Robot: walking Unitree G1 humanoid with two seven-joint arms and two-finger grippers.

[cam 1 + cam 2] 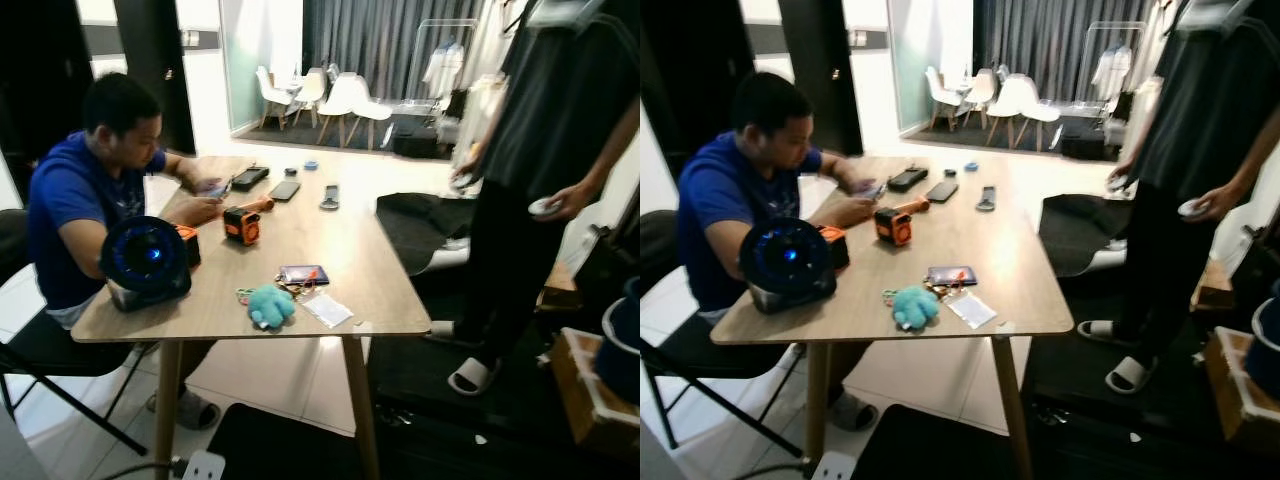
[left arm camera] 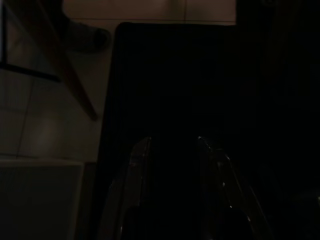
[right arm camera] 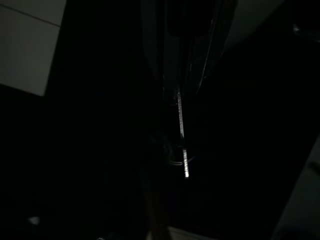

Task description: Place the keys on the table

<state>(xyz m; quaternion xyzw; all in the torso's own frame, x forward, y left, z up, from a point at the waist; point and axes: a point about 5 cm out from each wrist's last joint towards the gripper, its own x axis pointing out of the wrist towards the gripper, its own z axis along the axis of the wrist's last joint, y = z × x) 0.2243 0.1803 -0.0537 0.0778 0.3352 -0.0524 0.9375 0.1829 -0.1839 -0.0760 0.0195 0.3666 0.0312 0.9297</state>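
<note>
A wooden table (image 1: 330, 240) stands before me. Near its front edge lie a teal plush keychain (image 1: 270, 305) with a small bunch of keys (image 1: 291, 289) beside it, a dark wallet (image 1: 303, 273) and a white card (image 1: 327, 309). In the dark right wrist view my right gripper (image 3: 186, 90) is shut, and a thin shiny strip with a ring (image 3: 181, 150), seemingly keys, hangs from its fingertips. My left gripper (image 2: 172, 142) hangs open over a dark mat with nothing between its fingers.
A seated person in blue (image 1: 85, 190) works at the table's left side, behind a round black fan (image 1: 145, 258). An orange tool (image 1: 243, 224), phones and a remote (image 1: 330, 196) lie farther back. Another person (image 1: 540, 170) stands at the right. A dark mat (image 1: 300, 445) covers the floor below.
</note>
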